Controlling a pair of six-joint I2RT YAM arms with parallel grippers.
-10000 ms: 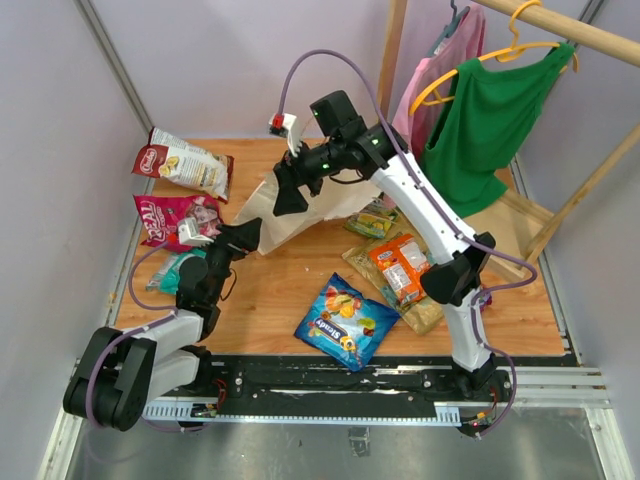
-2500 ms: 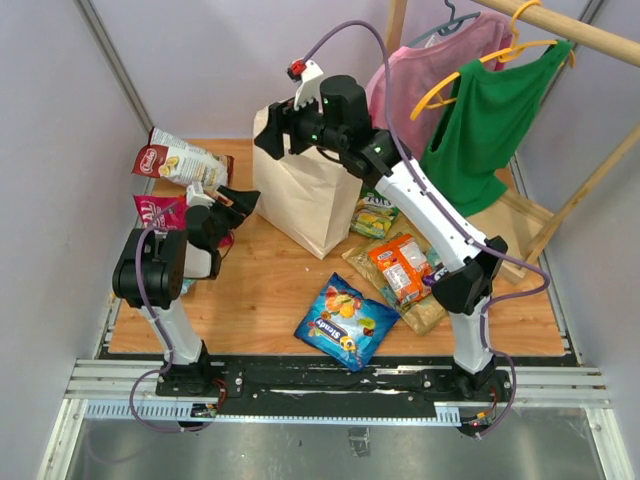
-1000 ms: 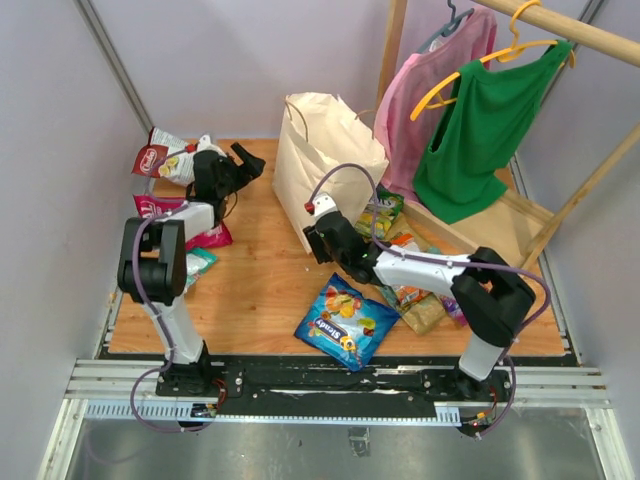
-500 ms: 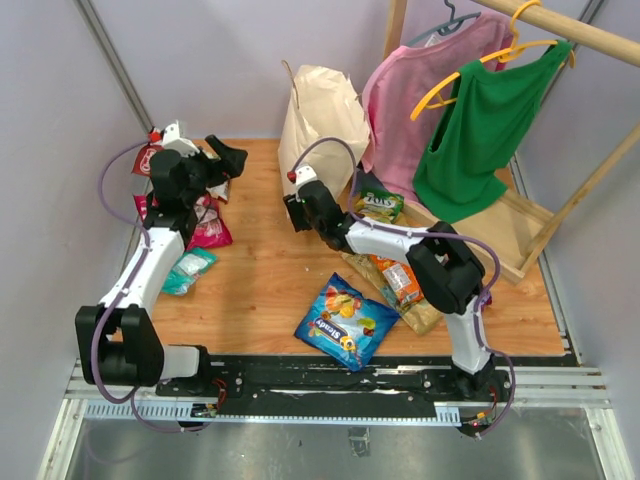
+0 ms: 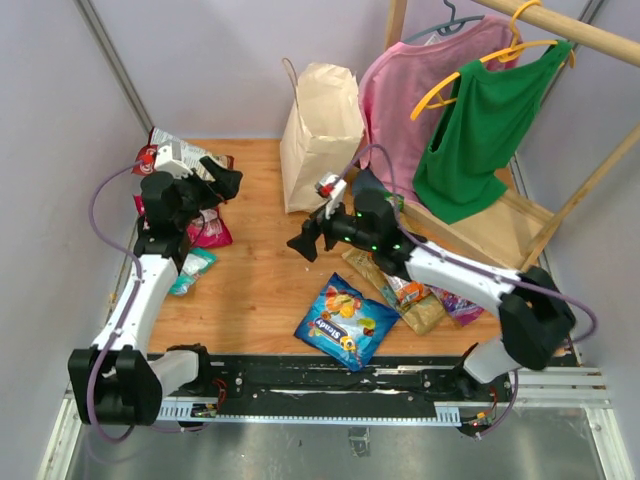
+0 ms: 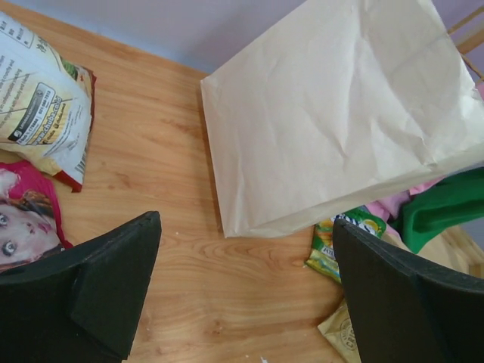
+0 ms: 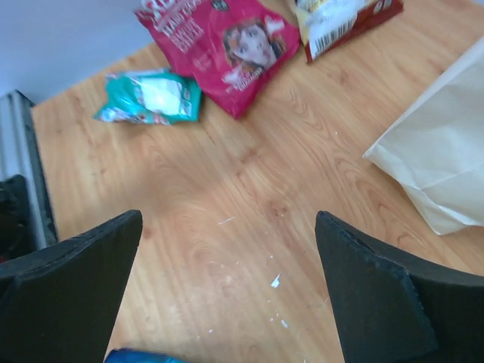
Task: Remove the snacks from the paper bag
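- the paper bag [image 5: 320, 135] stands upright at the far edge of the wooden table [image 5: 260, 290]. it is plain tan and sits just left of the hanging pink shirt [image 5: 410, 95] and green shirt [image 5: 478, 120].
- the left gripper [image 5: 213, 195] hangs over the far-left packets with its fingers spread wide, holding nothing. its wrist view faces the bag.
- the right gripper [image 5: 312, 230] is mid-table, near the bag, with its fingers wide apart and empty.
- the blue packet [image 5: 347, 325] lies near centre. its white script is too small to read.
- the magenta packet [image 7: 227, 38] lies far left. the right wrist view shows its printed face and cropped white lettering, which the top view half hides.
- the red-white packet [image 6: 38, 98] shows unreadable fine print in the left wrist view.
- the orange packet [image 5: 405, 290] lies on the tan packet [image 5: 425, 315], right.
- the green packet [image 6: 344, 238] peeks out beside the bag, its lettering blurred.
- the teal packet [image 7: 151, 97] lies just beside the magenta one.
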